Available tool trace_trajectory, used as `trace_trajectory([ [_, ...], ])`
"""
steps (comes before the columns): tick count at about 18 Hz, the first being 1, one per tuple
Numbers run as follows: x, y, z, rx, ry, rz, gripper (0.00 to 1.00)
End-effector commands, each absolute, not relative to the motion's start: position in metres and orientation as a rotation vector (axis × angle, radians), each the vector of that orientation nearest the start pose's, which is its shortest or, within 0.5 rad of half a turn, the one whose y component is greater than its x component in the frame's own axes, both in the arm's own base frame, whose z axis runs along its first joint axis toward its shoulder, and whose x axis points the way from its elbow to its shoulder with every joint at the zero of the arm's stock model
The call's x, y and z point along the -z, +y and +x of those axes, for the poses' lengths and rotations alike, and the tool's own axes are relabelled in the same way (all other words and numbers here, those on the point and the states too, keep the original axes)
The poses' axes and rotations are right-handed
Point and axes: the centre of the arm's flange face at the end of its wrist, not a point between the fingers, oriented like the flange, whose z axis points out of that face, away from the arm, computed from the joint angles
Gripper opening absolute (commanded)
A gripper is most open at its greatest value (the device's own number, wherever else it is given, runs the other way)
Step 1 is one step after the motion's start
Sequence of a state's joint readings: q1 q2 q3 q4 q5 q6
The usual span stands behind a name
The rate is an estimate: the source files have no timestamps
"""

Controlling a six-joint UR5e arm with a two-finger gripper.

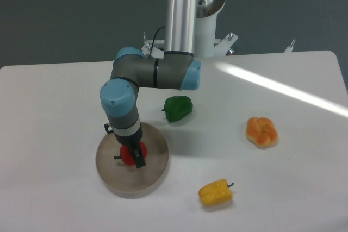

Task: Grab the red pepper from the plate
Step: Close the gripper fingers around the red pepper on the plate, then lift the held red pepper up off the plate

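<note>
Plate: we see a round beige-tan plate [155,156] with a low raised rim lying flat on the white table [65,96], toward the front left.
Plate contents: the only thing we find in it is the red pepper [128,155], sitting a little left of the plate's middle, its thin dark stem pointing left.
Red pepper: glossy and small; we can see its left side and a sliver of red on the right, the rest hidden behind the dark finger in front of it. We cannot tell whether it rests on the plate or is lifted slightly off it.
Gripper: the gripper [135,156] points straight down over the plate, directly on the red pepper.
Fingers: one dark finger [139,158] crosses the front of the pepper, the other is out of our sight behind it; we read them as clamped on the red pepper.
Arm: the grey arm with light blue joint caps [117,95] bends down from a silver column [180,9] at the back of the table.
Outside the plate: we count a green pepper [178,107] just behind and right of the plate, a yellow pepper [215,193] in front to the right, and an orange bread roll [261,131] well apart on the right, all lying on the table.
</note>
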State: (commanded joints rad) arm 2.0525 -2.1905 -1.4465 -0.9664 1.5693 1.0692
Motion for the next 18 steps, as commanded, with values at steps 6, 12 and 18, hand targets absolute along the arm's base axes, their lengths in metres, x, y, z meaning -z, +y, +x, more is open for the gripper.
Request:
trace_trajectory([
  [6,-0.25,0.687,-0.212,-0.121,0.875,-2.899,0.58],
  [12,-0.304,0.66,-0.259,-0.164,0.896,-2.883,0.58],
  [18,-0.344,0.611,-0.349,-0.147,1.017,-2.859,0.58],
])
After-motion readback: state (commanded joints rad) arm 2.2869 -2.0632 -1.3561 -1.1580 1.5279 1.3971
